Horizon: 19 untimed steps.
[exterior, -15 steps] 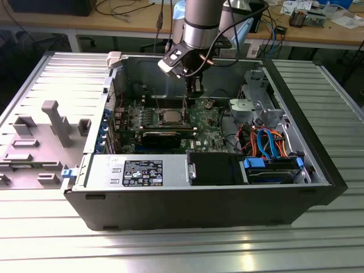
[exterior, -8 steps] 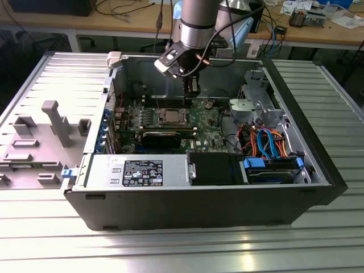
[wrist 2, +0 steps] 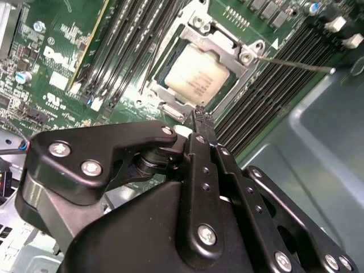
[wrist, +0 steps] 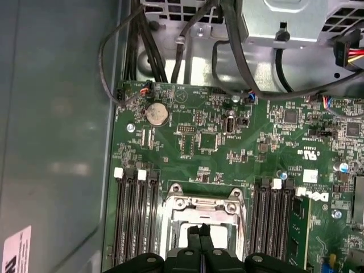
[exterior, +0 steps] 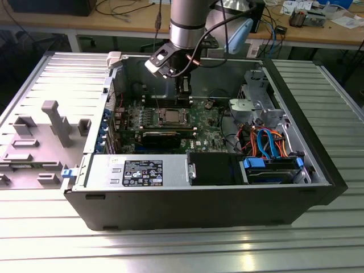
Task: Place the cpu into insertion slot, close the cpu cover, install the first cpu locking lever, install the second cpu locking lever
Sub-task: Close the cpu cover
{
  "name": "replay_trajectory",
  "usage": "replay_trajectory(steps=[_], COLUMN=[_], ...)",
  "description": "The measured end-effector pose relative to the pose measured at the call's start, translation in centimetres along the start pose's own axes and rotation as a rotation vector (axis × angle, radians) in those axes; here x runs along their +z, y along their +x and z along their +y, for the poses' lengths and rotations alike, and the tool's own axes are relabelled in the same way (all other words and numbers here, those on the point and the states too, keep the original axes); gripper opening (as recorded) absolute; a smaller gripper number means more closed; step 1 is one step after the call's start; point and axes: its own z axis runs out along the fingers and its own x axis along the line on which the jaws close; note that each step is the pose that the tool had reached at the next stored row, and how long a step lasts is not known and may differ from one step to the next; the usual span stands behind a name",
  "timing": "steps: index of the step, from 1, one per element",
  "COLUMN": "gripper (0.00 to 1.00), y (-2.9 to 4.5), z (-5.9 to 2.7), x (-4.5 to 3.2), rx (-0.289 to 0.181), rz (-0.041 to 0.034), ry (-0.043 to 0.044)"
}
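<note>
The cpu (wrist 2: 196,77) is seen seated in the insertion slot (wrist 2: 170,106). Its flat, matt, pale-grey metal top is framed by the cpu cover (wrist 2: 223,41), a thin stamped plate of bright silvery metal with a square window, laid flat over the chip. The tool (wrist 2: 200,114) is held just above the socket's edge, its 2 black, angular, bolted fingers drawn narrow, tips together, with nothing gripped between them. In the second wrist view a thin, straight wire lever (wrist 2: 296,63) is shown jutting from 1 corner of the cover out over the long black memory slots (wrist 2: 267,96); whether it is latched cannot be told. In the first wrist view the chip is largely hidden behind the tool (wrist: 200,230) and the socket's near edge is cut off, while the glossy green motherboard (wrist: 216,153), a round silver coin cell (wrist: 156,114) and black cables (wrist: 153,57) are laid open. In the exterior view the tool (exterior: 183,96) is placed over the socket inside a dark, open computer case (exterior: 199,199), which is set on a ribbed metal tabletop (exterior: 170,250). Orange and blue cables (exterior: 267,142) are bundled towards the exterior view's right, and grey moulded blocks (exterior: 51,119) are set at the exterior view's left.
</note>
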Motion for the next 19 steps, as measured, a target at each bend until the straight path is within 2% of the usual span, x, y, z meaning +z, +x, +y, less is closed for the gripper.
replay_trajectory(steps=[7, 11, 19], gripper=[0.11, 0.11, 0.11], y=[0.13, 0.24, 0.14], z=[-1.53, -2.69, -3.26], x=[0.08, 0.19, 0.38], rx=[-0.003, -0.005, -0.005], rz=[-0.0002, 0.0, -0.0006], ry=[0.0001, -0.0001, 0.0002])
